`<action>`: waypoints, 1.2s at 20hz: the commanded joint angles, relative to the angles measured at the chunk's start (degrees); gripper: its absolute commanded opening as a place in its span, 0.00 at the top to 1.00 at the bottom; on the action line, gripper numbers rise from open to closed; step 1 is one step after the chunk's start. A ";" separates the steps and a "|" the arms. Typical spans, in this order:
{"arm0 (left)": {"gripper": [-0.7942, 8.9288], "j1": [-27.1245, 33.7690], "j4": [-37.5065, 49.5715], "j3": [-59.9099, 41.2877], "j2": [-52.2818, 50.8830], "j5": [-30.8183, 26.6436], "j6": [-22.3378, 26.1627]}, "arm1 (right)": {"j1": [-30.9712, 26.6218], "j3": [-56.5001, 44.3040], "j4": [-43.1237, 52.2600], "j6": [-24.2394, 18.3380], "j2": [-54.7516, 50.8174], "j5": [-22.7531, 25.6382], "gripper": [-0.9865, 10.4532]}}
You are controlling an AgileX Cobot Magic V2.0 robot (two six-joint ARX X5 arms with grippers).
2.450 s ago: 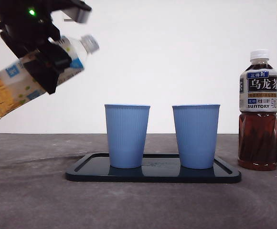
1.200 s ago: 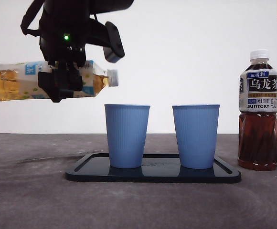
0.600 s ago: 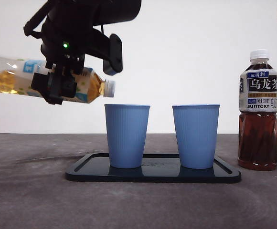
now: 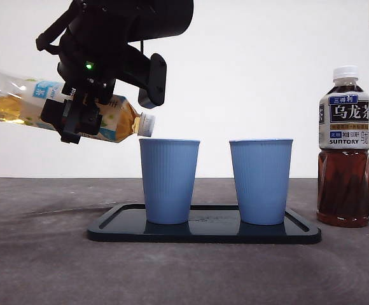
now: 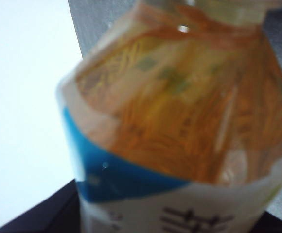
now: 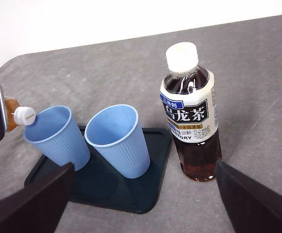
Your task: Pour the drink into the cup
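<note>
Left gripper: high over the table's left side in the front view, jaws clamped round the label of the tea bottle; the left wrist view is filled by that bottle.
Tea bottle: held nearly level in the air, neck tipped a little downward, base out to the left. Its amber drink has run toward the neck. The white cap is on and sits just above and just left of the near rim of the left cup; from the right wrist view the cap hangs at that cup's rim. No liquid is seen leaving it.
Left cup: blue, ribbed, upright on the tray, open mouth up; its inside looks empty from the right wrist view.
Right cup: same kind, upright on the tray, beside the left cup without touching it.
Tray: dark, flat, on the grey table, bearing both cups.
Oolong bottle: dark tea, white cap, upright on the table just right of the tray.
Right gripper: waiting above the scene, jaws spread wide, holding nothing.
</note>
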 commanded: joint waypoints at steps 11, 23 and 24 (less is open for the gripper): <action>0.70 -1.18 0.76 1.70 -1.73 -2.82 -10.01 | 0.28 0.90 -0.11 -2.03 -0.07 0.02 0.51; 0.70 1.49 -6.40 1.68 -12.90 20.41 -37.90 | 0.28 0.87 -0.09 -2.43 -0.07 -0.02 0.51; 0.70 2.08 -6.38 1.68 -13.62 21.42 -38.88 | 0.28 0.87 -0.09 -2.54 -0.07 -0.02 0.51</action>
